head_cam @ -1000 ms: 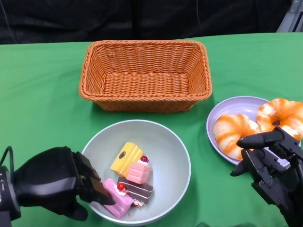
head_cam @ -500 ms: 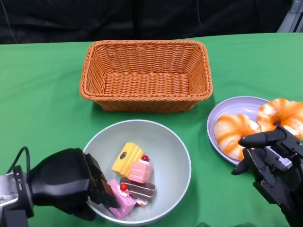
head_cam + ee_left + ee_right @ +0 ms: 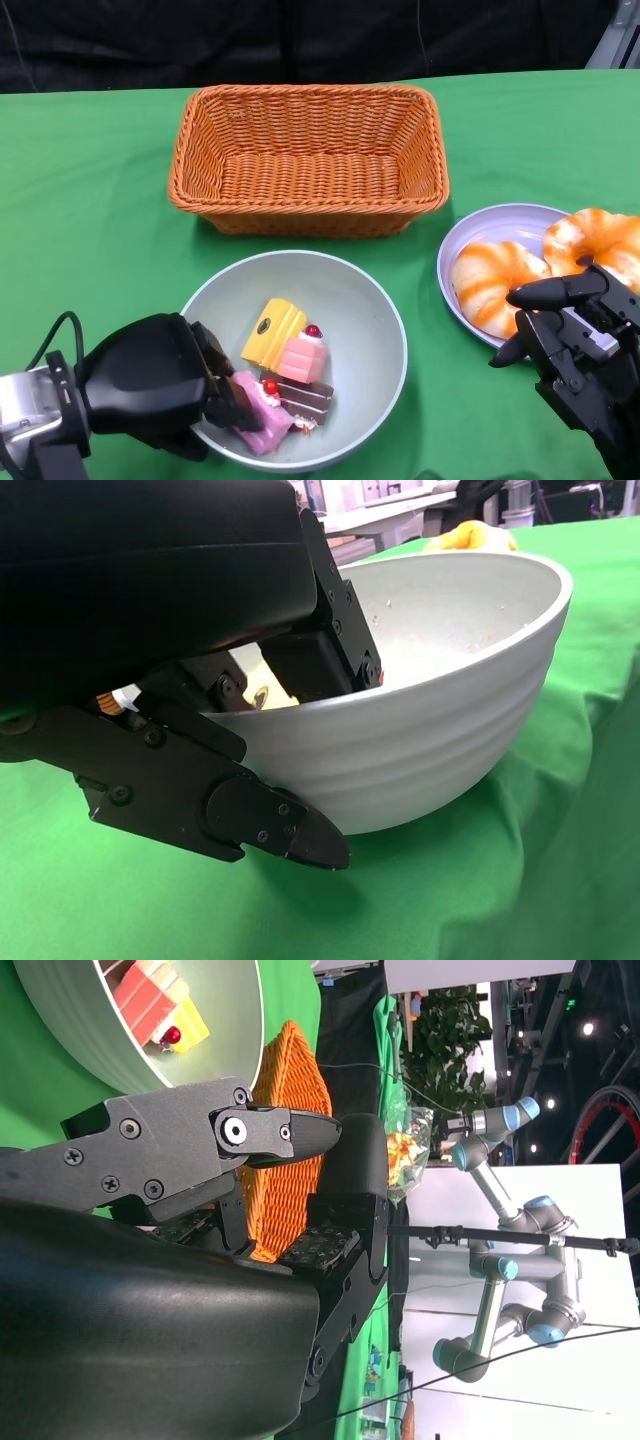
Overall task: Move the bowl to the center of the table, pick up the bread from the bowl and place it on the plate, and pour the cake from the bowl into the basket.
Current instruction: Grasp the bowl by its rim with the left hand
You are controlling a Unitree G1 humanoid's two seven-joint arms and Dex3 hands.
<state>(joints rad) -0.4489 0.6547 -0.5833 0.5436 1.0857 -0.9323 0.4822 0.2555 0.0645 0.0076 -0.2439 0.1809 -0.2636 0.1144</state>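
The left robot hand (image 3: pixel 165 395) is open around the bowl (image 3: pixel 340 290) rim, and the bowl still sits on the table, cakes (image 3: pixel 285 375) inside. The right robot hand (image 3: pixel 570 335) hovers empty, fingers apart, beside the plate (image 3: pixel 480 228) holding bread (image 3: pixel 490 280)
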